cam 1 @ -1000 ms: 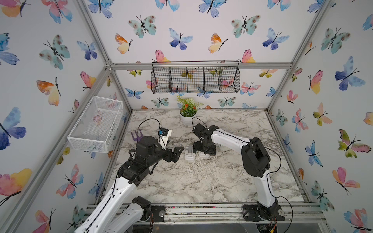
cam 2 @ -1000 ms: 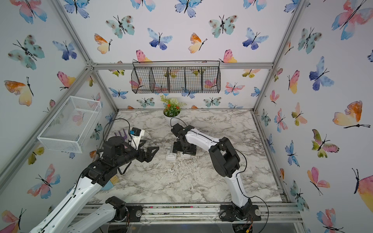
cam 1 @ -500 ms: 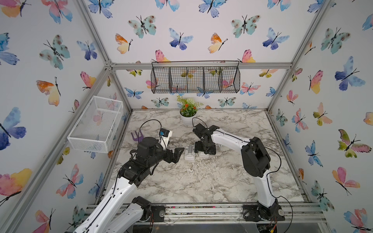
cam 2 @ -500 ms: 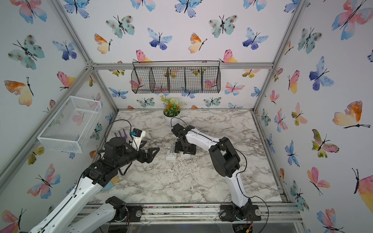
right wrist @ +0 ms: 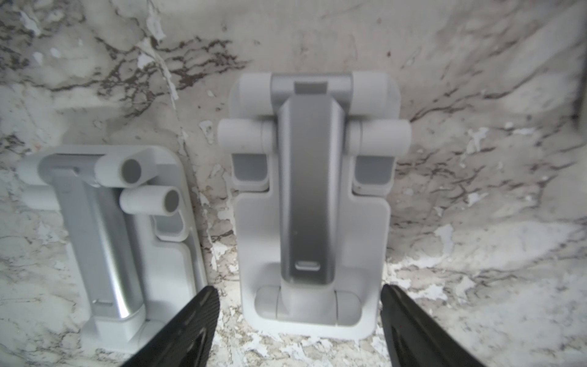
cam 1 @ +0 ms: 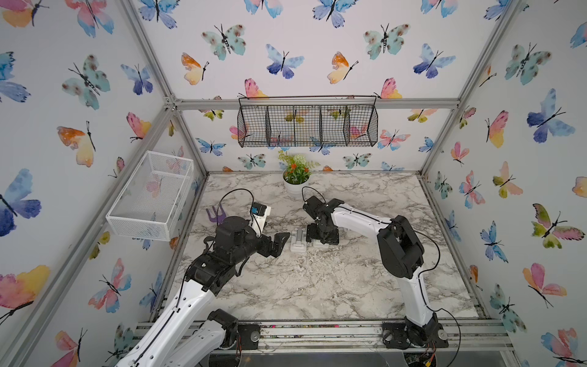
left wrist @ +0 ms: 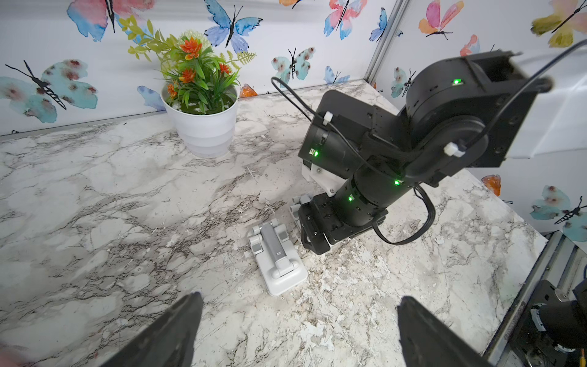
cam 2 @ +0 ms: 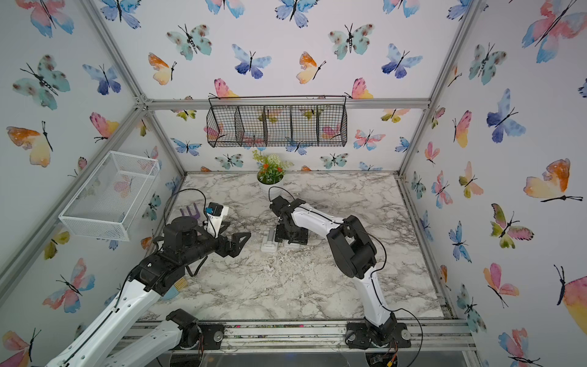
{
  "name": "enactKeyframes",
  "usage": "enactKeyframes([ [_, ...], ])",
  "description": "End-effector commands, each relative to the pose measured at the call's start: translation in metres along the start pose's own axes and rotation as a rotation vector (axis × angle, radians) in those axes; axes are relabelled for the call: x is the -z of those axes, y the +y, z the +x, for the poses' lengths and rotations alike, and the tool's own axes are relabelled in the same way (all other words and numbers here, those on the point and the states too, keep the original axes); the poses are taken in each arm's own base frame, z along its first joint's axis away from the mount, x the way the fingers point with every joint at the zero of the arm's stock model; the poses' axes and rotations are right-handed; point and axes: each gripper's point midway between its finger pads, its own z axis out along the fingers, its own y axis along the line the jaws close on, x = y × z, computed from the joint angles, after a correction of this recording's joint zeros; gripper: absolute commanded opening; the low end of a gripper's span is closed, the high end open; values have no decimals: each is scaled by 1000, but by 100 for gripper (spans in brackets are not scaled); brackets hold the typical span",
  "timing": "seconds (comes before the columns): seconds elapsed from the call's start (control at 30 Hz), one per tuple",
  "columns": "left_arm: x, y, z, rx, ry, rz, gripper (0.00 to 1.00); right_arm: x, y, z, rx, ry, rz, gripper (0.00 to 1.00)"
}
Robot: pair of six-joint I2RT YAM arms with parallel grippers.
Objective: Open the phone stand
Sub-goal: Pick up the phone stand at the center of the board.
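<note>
Two white and grey phone stands lie folded flat side by side on the marble table. One phone stand (right wrist: 313,206) lies under my right gripper (right wrist: 298,321). The gripper points straight down and is open, a finger on each side of the stand's hinged end. One finger is almost at its edge and the other is a small gap away. In both top views the right gripper (cam 1: 322,236) (cam 2: 290,236) hides most of it. The other stand (cam 1: 298,243) (right wrist: 111,238) lies just to its left. My left gripper (left wrist: 298,321) (cam 1: 279,244) hovers open and empty a short way left of that stand (left wrist: 279,260).
A potted plant (cam 1: 296,178) stands at the back middle of the table. A purple forked piece (cam 1: 216,213) lies at the left edge behind the left arm. A white mesh basket (cam 1: 152,197) hangs on the left wall. A black wire basket (cam 1: 308,125) hangs on the back wall.
The right gripper's jaws have come in a little round the stand under it. The left gripper has stayed where it was.
</note>
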Motion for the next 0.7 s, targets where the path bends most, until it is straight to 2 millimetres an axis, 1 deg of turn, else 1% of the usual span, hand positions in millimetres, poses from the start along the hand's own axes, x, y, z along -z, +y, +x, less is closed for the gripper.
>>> enactKeyframes([
  [0.0, 3, 0, 5, -15, 8, -7, 98, -15, -11, 4, 9, 20, 49, 82],
  [0.1, 3, 0, 5, -18, 7, -9, 98, -16, -12, 5, 9, 23, 55, 79],
  [0.4, 4, -1, 5, -21, 4, -8, 98, -20, -16, 8, 19, 34, 67, 78],
  [0.43, 4, 0, 5, -22, 4, -9, 98, -20, -15, 7, 20, 32, 67, 76],
  [0.53, 4, 0, 6, -21, 7, -9, 98, -17, -16, 6, 22, 25, 69, 64],
  [0.67, 4, -1, 5, -21, 3, -6, 98, -10, -16, 2, 31, 8, 74, 54],
])
